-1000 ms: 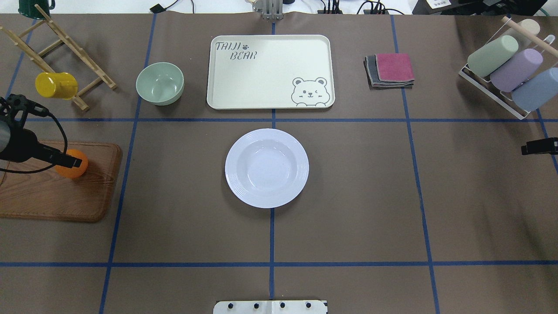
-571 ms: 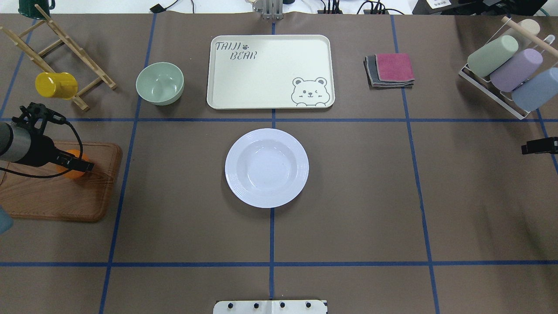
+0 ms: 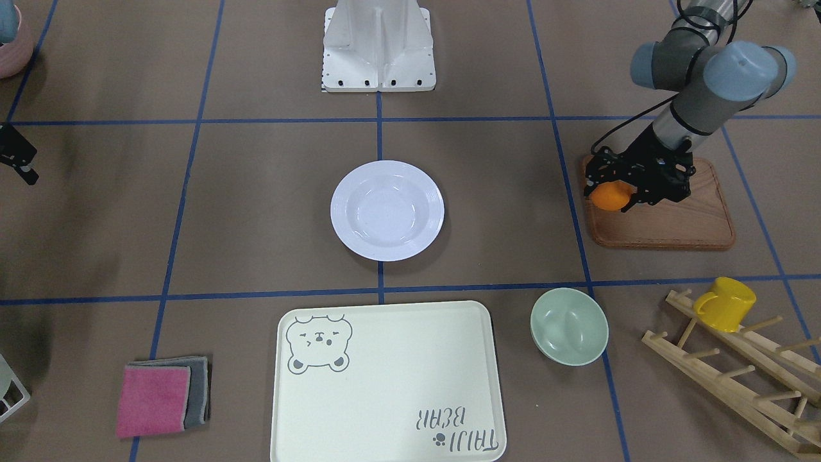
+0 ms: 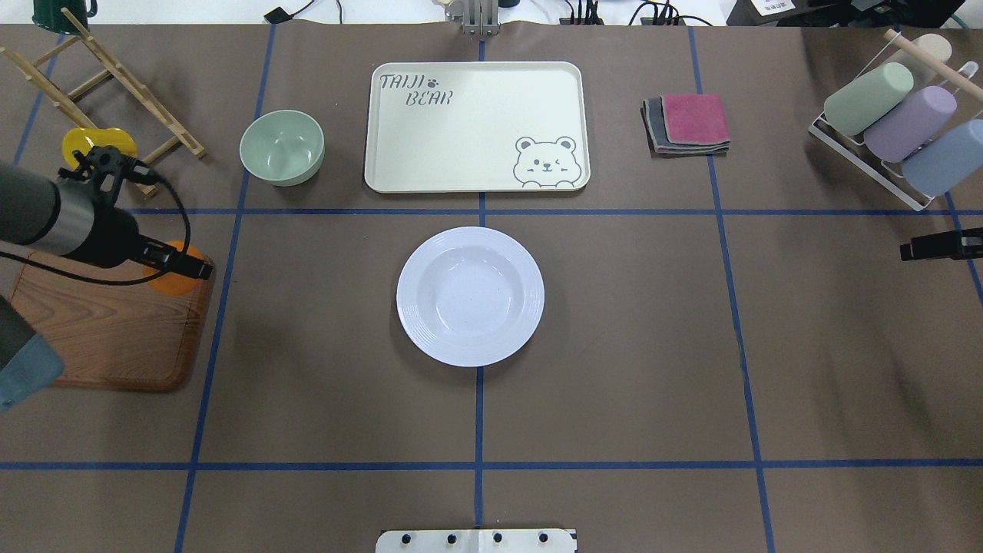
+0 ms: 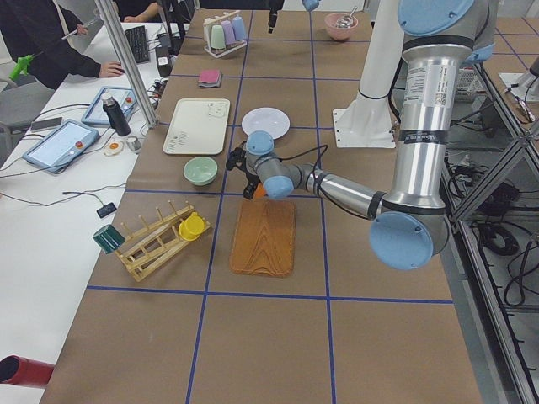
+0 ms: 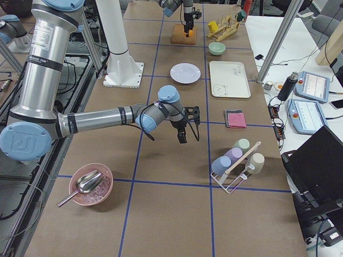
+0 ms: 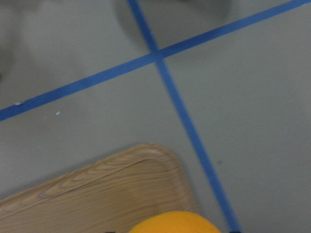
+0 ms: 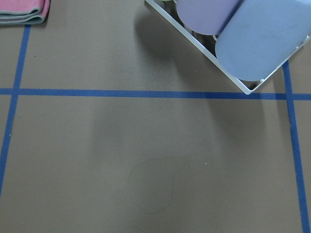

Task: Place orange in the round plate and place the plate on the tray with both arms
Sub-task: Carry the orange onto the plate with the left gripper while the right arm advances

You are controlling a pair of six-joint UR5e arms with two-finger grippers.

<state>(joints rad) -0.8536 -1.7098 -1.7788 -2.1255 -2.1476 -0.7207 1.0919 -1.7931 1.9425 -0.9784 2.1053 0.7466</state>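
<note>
The orange (image 4: 170, 275) is off the wooden board (image 4: 107, 330), held over its far right corner, with my left gripper (image 4: 184, 266) shut on it. The front-facing view shows the same orange (image 3: 608, 196) between the black fingers (image 3: 635, 183). In the left wrist view its top (image 7: 175, 223) fills the bottom edge. The round white plate (image 4: 415, 296) sits with nothing in it at the table's centre. Beyond it lies the cream bear tray (image 4: 461, 138). My right gripper (image 4: 938, 246) hangs at the right edge; its jaws stand open.
A pale green bowl (image 4: 282, 146) stands left of the tray. A yellow mug (image 4: 84, 142) hangs on a wooden rack (image 4: 115, 69) behind my left arm. Folded cloths (image 4: 691, 123) and a rack of cups (image 4: 898, 123) are at the far right.
My left gripper has lifted the orange off the board and carried it right and away from the robot. The right gripper has shifted slightly inward.
</note>
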